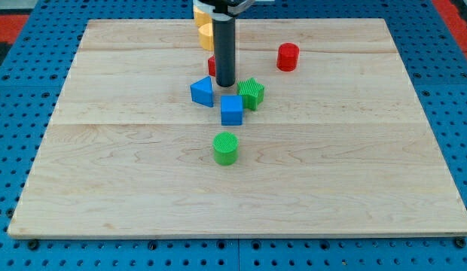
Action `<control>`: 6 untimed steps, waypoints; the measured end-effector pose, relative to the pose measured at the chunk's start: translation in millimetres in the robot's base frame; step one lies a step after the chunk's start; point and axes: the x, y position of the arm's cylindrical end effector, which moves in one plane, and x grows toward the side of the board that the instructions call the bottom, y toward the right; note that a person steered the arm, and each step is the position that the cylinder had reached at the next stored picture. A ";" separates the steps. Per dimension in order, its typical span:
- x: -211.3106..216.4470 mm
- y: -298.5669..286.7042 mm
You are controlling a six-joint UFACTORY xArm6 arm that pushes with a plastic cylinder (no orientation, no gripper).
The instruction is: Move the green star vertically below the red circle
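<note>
The green star (251,92) lies near the board's middle top, touching the blue cube (232,110) at its lower left. The red circle (288,56) stands up and to the right of the star, apart from it. My tip (225,83) rests on the board just left of the green star, between it and the blue triangular block (202,91). The rod hides most of a red block (212,65) behind it.
A green cylinder (226,147) stands below the blue cube. Yellow and orange blocks (204,31) sit at the top edge behind the rod. The wooden board (105,173) lies on a blue perforated table.
</note>
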 end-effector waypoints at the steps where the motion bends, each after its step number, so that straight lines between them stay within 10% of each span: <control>1: 13.7 1.4; 6: 92.8 27.7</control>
